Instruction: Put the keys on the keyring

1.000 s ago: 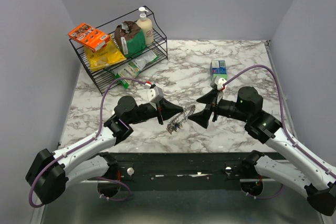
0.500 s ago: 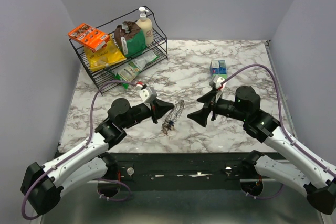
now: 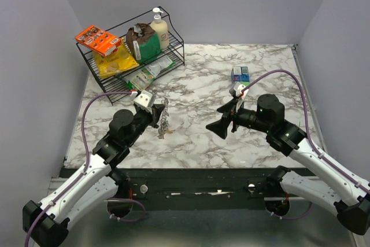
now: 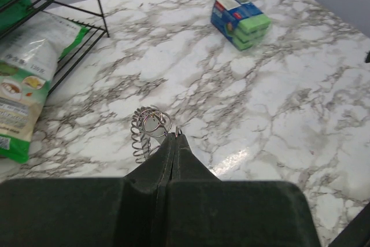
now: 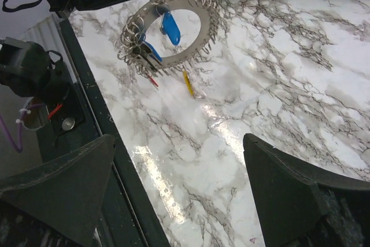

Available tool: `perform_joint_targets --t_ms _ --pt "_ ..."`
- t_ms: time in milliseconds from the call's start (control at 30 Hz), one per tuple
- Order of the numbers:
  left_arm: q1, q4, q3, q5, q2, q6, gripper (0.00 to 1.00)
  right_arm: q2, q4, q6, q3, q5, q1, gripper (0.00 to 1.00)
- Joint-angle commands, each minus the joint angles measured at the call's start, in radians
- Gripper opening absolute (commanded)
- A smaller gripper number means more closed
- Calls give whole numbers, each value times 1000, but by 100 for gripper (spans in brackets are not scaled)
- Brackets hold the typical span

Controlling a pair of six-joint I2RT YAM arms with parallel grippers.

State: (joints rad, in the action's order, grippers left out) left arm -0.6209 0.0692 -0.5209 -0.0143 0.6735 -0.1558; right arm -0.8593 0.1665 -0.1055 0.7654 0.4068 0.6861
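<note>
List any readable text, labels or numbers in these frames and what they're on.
None legible in any view.
Print on the orange box: too small.
On the yellow bag: too small.
On the green-and-white snack bag: blurred.
Label on the sponge pack: blurred.
Label on the pump bottle: too small.
The keyring and keys: no markings visible.

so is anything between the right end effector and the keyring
Nothing visible: only marble tabletop lies between the open right end effector and the keyring, which the left end effector grips.
</note>
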Motion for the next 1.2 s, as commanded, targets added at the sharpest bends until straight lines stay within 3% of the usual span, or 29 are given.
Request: perform_joint_targets --t_ms 0,367,1067,1167 --pt "15 -57 -39 158 -15 55 0 -3 4 -11 -12 -29 0 100" --pt "20 52 13 178 207 -56 0 5 19 -14 -11 -43 0 100" --pt "7 222 -57 114 543 -128 0 17 37 -17 -15 -69 0 100" --pt "7 227 -70 106 567 -119 7 17 39 -19 -15 -69 0 100"
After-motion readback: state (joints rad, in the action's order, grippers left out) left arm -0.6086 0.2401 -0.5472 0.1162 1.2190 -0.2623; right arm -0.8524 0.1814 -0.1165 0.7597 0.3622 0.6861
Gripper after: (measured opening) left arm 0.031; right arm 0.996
